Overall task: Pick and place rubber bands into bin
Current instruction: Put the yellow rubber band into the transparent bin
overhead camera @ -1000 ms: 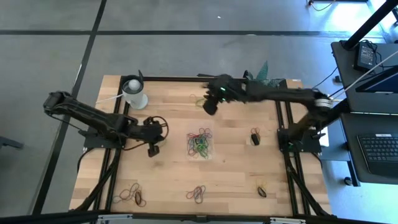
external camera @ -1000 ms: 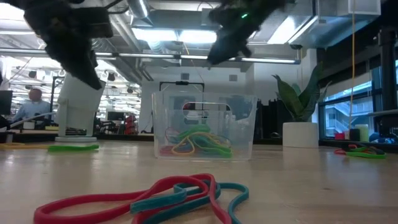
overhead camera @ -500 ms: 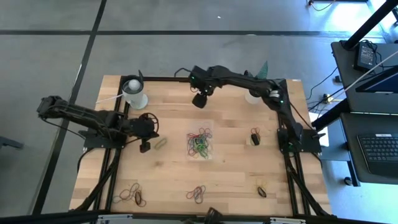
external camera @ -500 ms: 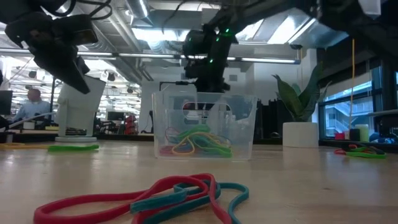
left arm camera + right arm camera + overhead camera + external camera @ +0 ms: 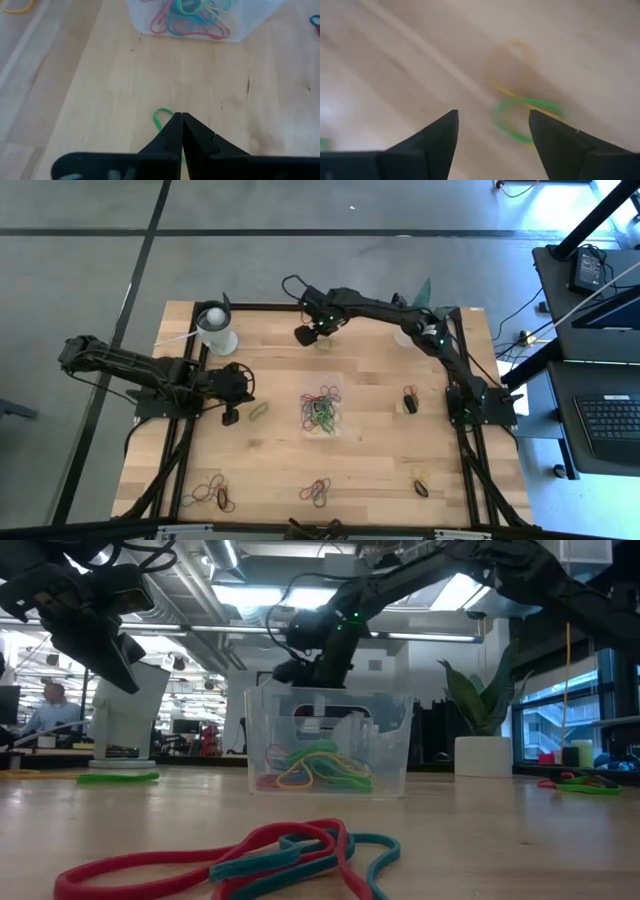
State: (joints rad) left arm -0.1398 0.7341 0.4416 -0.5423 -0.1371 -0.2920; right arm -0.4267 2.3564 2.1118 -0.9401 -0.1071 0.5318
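Right gripper, fingers spread wide & holding nothing, hovers at far tabletop; our green/yellow rubber bands lie just ahead betw. its tips. Bin sits centre, nearer us. Left gripper pinched closed, empty, left of bin.

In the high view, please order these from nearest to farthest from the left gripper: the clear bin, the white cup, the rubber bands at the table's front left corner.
From the left gripper:
1. White cup, behind it, at the far left edge.
2. Clear bin, to its right, mid-table; nearly as close as the cup.
3. Front-left rubber bands, at the near edge.
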